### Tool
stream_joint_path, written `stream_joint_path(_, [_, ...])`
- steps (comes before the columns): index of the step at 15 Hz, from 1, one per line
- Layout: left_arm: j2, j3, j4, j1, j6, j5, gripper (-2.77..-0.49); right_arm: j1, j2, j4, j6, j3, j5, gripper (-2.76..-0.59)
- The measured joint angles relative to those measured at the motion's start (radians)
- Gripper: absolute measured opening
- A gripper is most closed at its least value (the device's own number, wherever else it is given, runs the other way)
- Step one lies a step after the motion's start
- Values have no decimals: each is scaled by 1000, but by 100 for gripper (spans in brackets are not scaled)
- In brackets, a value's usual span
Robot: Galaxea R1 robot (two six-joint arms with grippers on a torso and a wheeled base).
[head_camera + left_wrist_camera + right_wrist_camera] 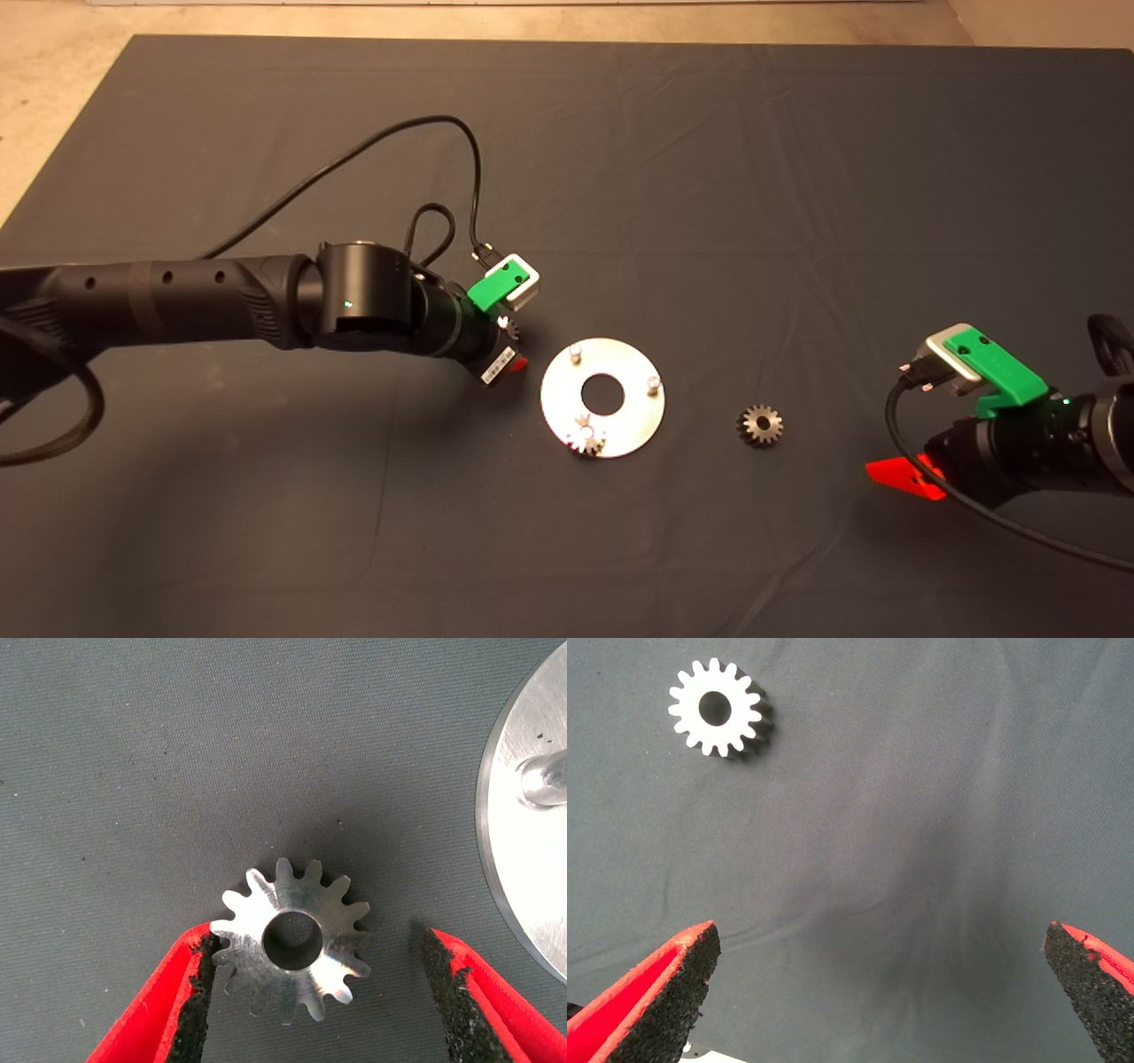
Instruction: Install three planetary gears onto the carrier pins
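on the left side of the dark mat [673, 133], the left gripper [319, 992] is sitting low over one of the planetary gears [291, 939], just beside the round plate [620, 425]. its fingers [190, 1001] are standing narrowly apart around that gear: one pad is touching or nearly touching the teeth, the other is showing a clear gap, so nothing is being clamped yet. the gear is lying flat, centre hole facing up.

moving rightward, the plate is lying flat with the carrier pins [575, 354] standing up from it; two are bare, and the nearest one is carrying a second gear [587, 438], which looks seated. further right, a third gear [760, 425] is lying flat on the mat, well apart from the plate. at the right edge, the right gripper [904, 477] is waiting near the mat with its fingers spread wide and holding nothing.

judging by the polished steel, each gear is likely being dense for its size, rigid and slippery. the pads should probably be closing across opposite teeth on the outer rim, keeping the bore clear and level for the pin, since a tilted gear could be jamming or slipping out.
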Motion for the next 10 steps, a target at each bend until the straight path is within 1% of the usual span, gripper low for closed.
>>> stream_joint_path(1, [-7,0,0,0,0,-13,-183,0,0,0,0,0,0,-63])
stream_joint_path(2, [-14,0,0,0,1,-25,-187,0,0,0,0,0,0,-63])
stream_joint_path(4, [-16,0,0,0,2,-27,-201,0,0,0,0,0,0,-63])
stream_joint_path(5, [-16,0,0,0,2,-27,-201,0,0,0,0,0,0,-63])
stream_joint_path(7, [-16,0,0,0,2,-27,-216,0,0,0,0,0,0,-63])
stream_joint_path(10, [-16,0,0,0,2,-28,-216,0,1,0,0,0,0,-63])
